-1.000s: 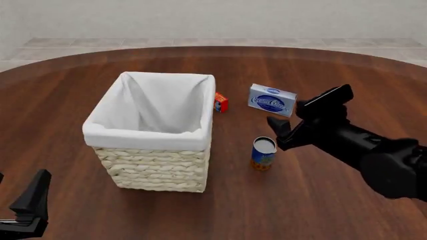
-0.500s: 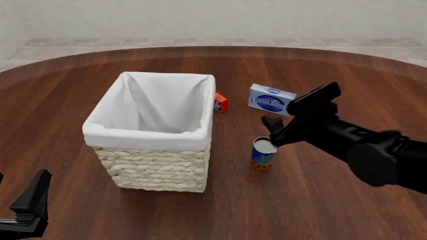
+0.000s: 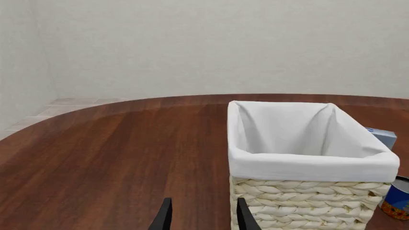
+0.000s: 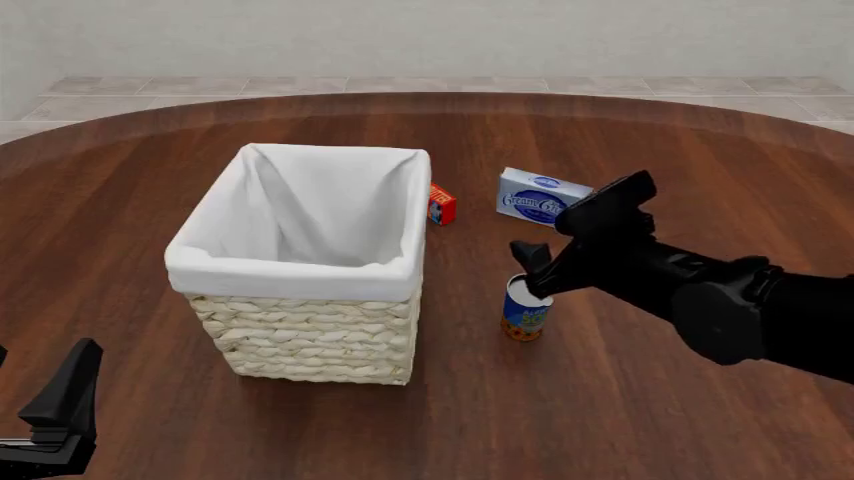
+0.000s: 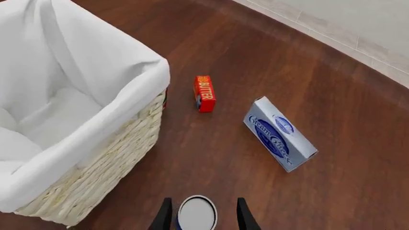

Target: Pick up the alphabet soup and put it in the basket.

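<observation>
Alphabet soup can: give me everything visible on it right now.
The alphabet soup is a small cylindrical can, blue label, orange-red band at its base, pale silvery top. It stands upright on the wooden table, right of the basket and apart from it. The right gripper straddles its top, fingers open either side; contact isn't discernible.

Round dark wooden tabletop (image 4: pixel 641 420). At frame centre-left stands the basket (image 4: pixel 310 330); just right of its far corner, a small red butter box (image 4: pixel 442 205); further right, the cream cheese box (image 4: pixel 541 200); below these, the upright alphabet soup (image 4: pixel 525 312), apart from the basket.
</observation>
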Controlling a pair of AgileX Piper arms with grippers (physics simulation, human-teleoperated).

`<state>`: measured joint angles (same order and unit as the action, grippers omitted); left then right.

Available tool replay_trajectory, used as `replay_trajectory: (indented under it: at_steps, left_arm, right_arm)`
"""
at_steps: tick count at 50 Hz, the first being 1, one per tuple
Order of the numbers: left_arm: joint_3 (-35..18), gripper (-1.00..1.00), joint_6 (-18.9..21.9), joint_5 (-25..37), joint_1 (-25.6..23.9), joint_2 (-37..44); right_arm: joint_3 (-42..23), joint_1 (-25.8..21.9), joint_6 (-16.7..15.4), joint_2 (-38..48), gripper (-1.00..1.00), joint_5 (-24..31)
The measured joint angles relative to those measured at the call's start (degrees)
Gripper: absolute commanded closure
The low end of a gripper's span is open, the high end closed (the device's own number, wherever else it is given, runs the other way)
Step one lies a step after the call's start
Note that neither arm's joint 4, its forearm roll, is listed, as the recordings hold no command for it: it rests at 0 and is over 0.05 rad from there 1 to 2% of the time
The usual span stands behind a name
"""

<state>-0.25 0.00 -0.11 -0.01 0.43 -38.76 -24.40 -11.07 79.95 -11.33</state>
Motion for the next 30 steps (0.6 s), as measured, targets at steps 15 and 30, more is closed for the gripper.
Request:
replay_trajectory:
  at_steps: [15,30]
  left_arm:
    - [0.0,-1.0,0.0,0.0,0.0,0.0]
    - [0.0,-1.0,0.0,0.0,0.0,0.0]
  right_arm:
    - [-0.28,0.47,0.62,1.23,-1.0,0.17]
    - [-0.36,0.12,1.4,2.32,-1.0,-0.13]
